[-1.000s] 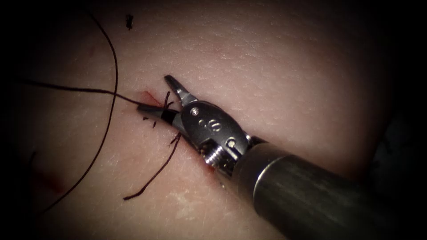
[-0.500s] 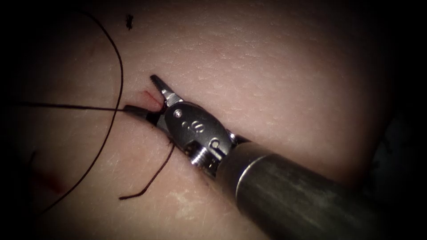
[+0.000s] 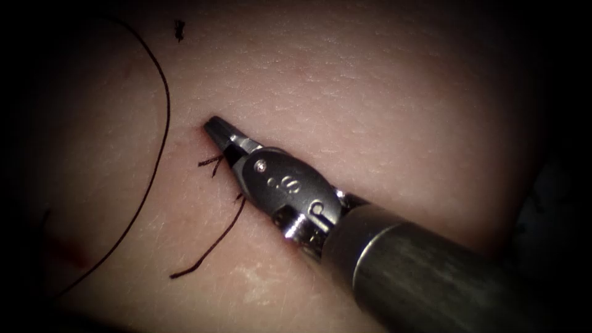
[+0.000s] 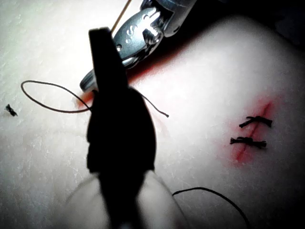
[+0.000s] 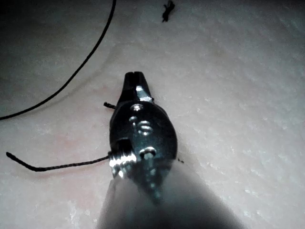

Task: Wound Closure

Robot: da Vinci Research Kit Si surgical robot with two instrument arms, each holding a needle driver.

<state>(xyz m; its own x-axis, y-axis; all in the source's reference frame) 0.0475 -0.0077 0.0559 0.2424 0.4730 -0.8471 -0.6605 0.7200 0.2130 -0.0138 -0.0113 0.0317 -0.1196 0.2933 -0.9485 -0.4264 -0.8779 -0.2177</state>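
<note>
Tissue (image 3: 382, 92): pale, finely creased pork skin, kinda waxy looking
Cut (image 3: 213, 161): short slit, mostly under the right tool's tip, small dark knot ends poking out
Thread (image 3: 161, 123): thin dark strand curving down the left side, loose
Cut tail (image 3: 209, 246): runs near-left from the cut
Right end effector (image 3: 216, 128): shiny metal, pinched closed, pointing far-left, gripping nothing
Left end effector (image 4: 102, 43): dark silhouette, can't tell

The tissue (image 3: 382, 92) carries loose thread (image 3: 157, 148), a cut end of thread (image 3: 179, 28) and red fluid (image 3: 71, 253).
</note>
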